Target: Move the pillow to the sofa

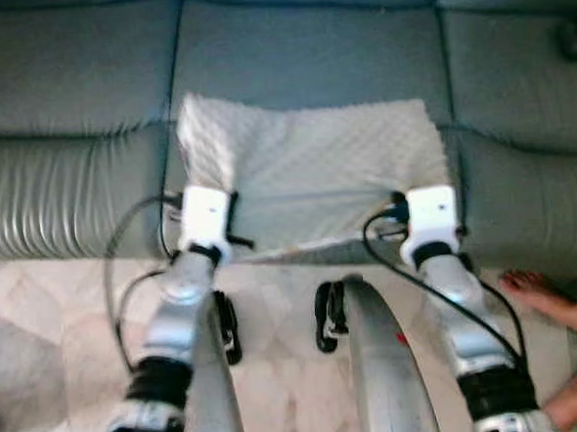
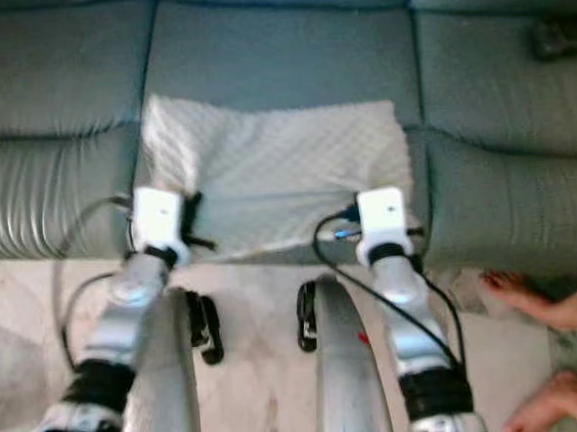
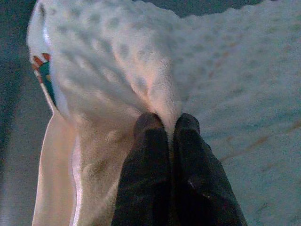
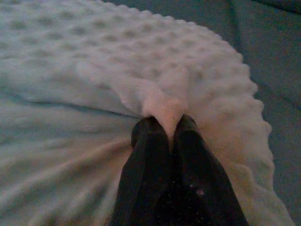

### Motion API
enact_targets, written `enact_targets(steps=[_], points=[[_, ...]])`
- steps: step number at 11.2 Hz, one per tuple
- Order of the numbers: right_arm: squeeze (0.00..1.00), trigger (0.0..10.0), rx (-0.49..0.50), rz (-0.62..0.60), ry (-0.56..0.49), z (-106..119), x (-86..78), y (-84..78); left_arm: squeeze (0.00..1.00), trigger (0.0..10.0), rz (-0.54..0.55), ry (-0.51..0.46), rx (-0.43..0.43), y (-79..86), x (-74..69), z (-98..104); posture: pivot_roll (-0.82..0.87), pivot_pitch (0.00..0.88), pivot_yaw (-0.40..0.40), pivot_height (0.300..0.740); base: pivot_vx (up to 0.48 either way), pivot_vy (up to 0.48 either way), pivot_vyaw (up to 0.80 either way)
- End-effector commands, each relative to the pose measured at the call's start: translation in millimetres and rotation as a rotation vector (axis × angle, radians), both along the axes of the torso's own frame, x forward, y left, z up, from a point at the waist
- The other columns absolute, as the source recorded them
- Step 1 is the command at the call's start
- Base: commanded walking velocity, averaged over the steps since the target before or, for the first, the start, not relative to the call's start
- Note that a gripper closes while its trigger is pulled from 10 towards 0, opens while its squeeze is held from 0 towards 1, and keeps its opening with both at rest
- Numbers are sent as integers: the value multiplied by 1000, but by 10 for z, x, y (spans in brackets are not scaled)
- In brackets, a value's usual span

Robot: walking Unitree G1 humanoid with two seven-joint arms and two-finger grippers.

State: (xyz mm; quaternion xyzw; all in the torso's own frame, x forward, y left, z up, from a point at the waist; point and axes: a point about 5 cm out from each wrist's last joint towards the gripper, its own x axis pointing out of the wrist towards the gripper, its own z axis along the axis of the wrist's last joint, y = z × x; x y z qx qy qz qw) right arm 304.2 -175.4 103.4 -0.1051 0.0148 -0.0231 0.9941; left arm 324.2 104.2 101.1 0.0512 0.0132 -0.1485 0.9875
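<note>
Between each pinched claw (image 3: 167,123), pillow (image 1: 315,170) fabric.

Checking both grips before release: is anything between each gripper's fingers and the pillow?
Nothing: in the wrist views, left gripper and right gripper each pinch a fold of the white pillow directly.

The white dimpled pillow (image 1: 310,171) is held up over the grey-blue sofa (image 1: 81,180) seat.

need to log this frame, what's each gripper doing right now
Left gripper: shut on a pinched fold of the white pillow.
Right gripper: shut on the pillow's near edge, over the sofa.
</note>
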Motion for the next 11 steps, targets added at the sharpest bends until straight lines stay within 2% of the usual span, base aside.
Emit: enact_targets(steps=[1, 3, 5, 7, 8, 10, 11], points=[[0, 10000, 2, -59, 48, -108, -43, -133, 0, 10000, -53, 32, 15, -121, -30, -98, -78, 562, 8, 651, 0, 0, 0], [0, 10000, -13, -124, 28, -10, 69, -351, 0, 10000, -92, 4, 8, -300, 120, 1, -85, 579, 19, 651, 0, 0, 0], [0, 10000, -1, -123, -6, 114, 211, -464, 0, 10000, -75, -40, -3, -391, 261, 148, -82, 585, 29, 651, 0, 0, 0], [0, 10000, 14, -79, -44, 214, 338, -438, 0, 10000, -10, -77, 21, -383, 367, 225, -80, 591, 38, 651, 0, 0, 0], [0, 10000, 28, -39, -54, 255, 419, -370, 0, 10000, 50, -99, 56, -298, 463, 306, -77, 595, 42, 651, 0, 0, 0], [0, 10000, 40, 10, -71, 298, 486, -247, 0, 10000, 93, -120, 75, -170, 560, 417, -74, 594, 41, 651, 0, 0, 0], [0, 10000, 30, 43, -72, 279, 510, -141, 0, 10000, 122, -130, 95, -49, 609, 461, -69, 594, 42, 651, 0, 0, 0]])
